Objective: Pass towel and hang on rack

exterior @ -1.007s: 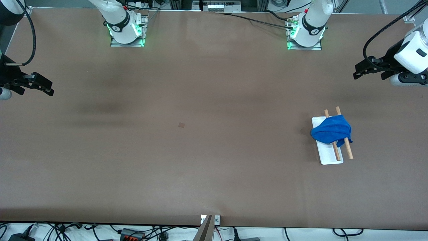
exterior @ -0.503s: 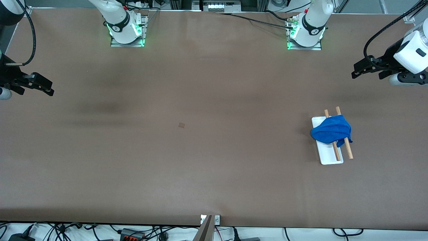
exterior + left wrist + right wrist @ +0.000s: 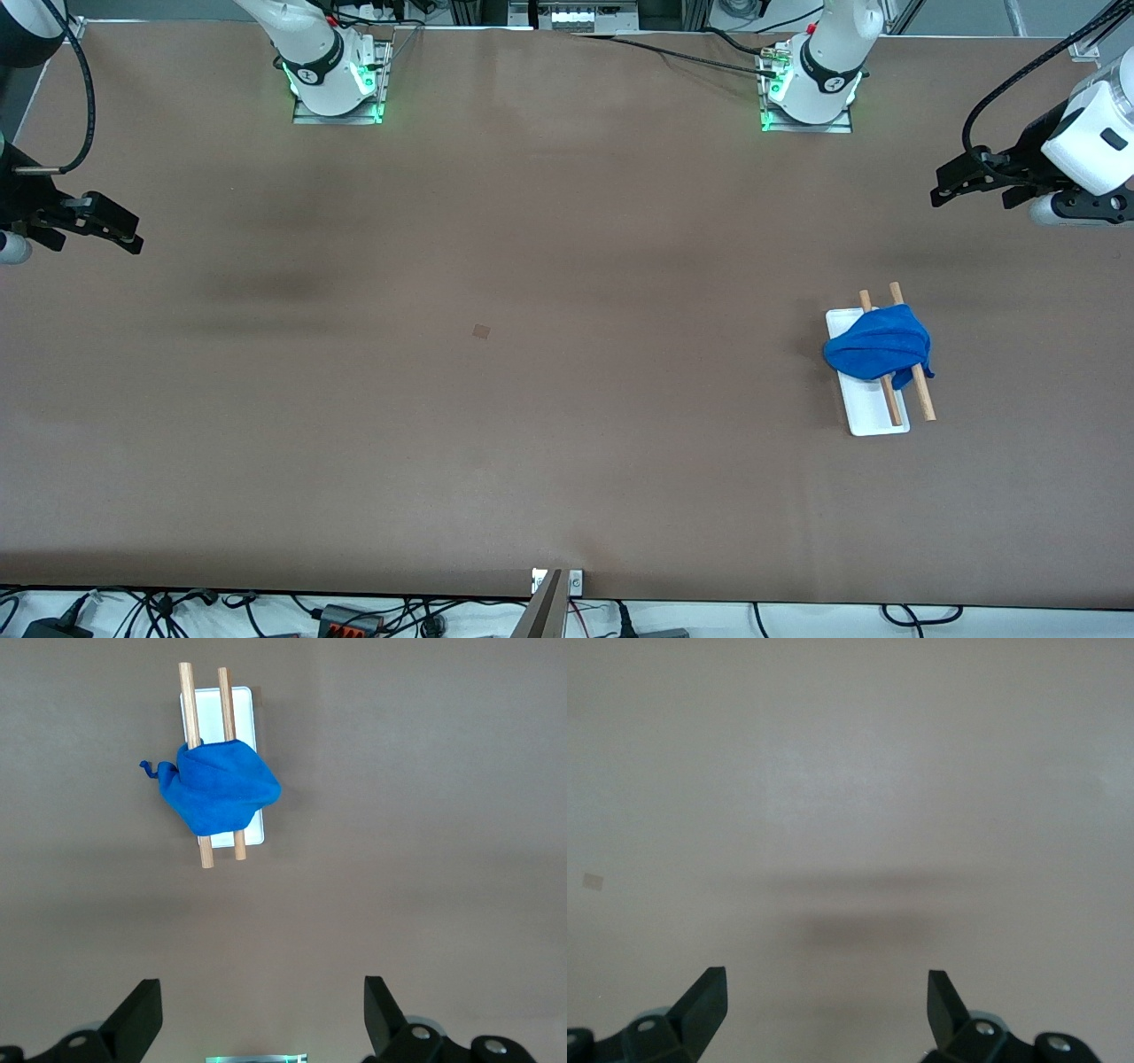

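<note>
Draping both rods of the rack [image 3: 866, 416], the towel [image 3: 877, 348] hangs (bunched).

No readable text in any view.
Round marks on the black collars of both arm bases [image 3: 308, 76] [image 3: 834, 84] are too small to make out; no labels, brands or nos. legible on the surface [image 3: 532, 399], the towel [image 3: 877, 347] or the rack [image 3: 873, 416].
</note>
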You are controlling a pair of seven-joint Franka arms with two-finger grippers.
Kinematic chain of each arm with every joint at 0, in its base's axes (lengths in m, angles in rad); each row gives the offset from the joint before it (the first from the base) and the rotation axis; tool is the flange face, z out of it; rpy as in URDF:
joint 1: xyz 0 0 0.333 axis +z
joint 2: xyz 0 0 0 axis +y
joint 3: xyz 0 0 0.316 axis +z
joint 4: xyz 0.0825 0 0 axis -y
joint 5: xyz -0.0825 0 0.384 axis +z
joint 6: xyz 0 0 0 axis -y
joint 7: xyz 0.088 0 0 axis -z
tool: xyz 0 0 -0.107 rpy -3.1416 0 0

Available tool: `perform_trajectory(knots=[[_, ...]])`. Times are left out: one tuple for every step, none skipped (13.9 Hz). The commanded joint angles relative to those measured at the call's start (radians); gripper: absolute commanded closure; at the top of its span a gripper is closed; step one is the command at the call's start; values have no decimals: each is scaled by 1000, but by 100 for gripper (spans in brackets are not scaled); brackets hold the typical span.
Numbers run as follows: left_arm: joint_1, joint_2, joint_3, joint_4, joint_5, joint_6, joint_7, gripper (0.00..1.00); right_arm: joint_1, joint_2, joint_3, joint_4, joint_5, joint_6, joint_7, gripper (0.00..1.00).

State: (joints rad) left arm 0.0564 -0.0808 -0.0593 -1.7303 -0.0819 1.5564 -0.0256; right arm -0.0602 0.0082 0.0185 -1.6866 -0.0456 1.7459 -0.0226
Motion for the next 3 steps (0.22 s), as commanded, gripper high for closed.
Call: perform_trajectory(knots=[[10,1,-1,5,-15,-13,13,0,-13,-4,11,2,12,-11,-2,0],[10,1,-1,5,-15,-13,15,0,-13,-4,11,2,13,-9,-3,0],[11,1,-1,5,-15,-13,15,0,-15,-2,11,2,12,-9,-2,0]])
